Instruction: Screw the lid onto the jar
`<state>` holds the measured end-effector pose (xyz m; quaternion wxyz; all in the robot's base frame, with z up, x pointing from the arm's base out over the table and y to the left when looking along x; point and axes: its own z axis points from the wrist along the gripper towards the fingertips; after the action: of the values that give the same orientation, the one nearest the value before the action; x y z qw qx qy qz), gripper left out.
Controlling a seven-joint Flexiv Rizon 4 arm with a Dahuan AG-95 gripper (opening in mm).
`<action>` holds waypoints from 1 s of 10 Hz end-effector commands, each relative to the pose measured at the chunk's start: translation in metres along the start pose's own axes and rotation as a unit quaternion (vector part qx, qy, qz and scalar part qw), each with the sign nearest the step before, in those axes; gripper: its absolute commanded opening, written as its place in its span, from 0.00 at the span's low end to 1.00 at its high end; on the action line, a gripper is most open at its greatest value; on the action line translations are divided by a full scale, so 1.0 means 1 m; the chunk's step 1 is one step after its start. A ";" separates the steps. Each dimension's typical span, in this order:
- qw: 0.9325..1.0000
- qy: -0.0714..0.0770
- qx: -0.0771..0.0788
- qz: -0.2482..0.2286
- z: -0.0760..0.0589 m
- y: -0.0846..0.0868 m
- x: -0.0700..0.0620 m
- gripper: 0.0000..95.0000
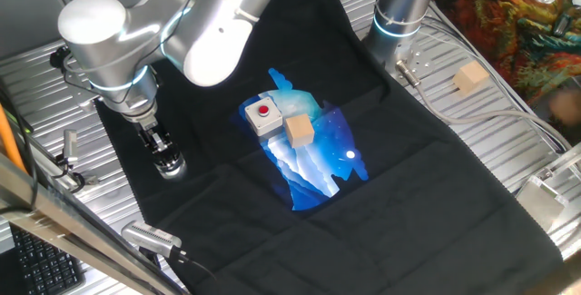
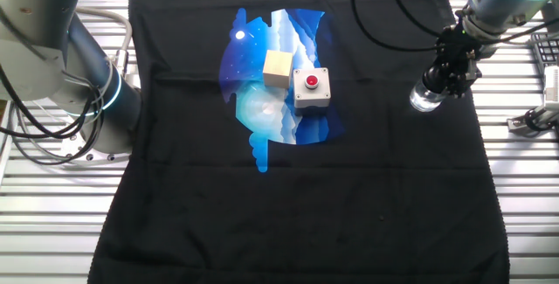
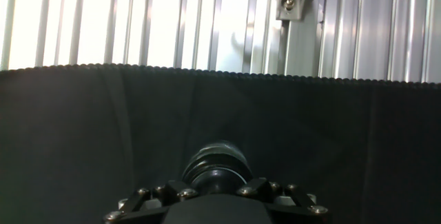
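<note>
Screwing lid (image 3: 217, 163) onto jar (image 2: 425, 99), tool (image 1: 164, 152) clamped around lid atop jar; next likely needing more twisting, then letting go.

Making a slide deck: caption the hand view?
Gripper holding the black lid above black cloth, metal slats beyond.

One fixed view looks down from high at one side of the table, taking in the black cloth (image 1: 363, 195) and the grey box (image 1: 262, 116). The other fixed view looks down from the opposite side (the box (image 2: 311, 88) and wooden cube (image 2: 278, 67) appear swapped). Both share the cloth's printed middle. The hand view sits low and close, facing along the fingers toward the cloth's far edge.
</note>
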<state>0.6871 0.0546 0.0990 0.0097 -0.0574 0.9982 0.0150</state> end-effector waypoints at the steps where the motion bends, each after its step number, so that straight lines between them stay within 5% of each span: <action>1: 1.000 -0.001 -0.003 0.002 0.001 0.000 0.000 0.00; 10: 1.000 0.006 0.001 0.010 0.001 0.000 -0.001 0.00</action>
<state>0.6861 0.0540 0.0990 0.0044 -0.0464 0.9988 0.0144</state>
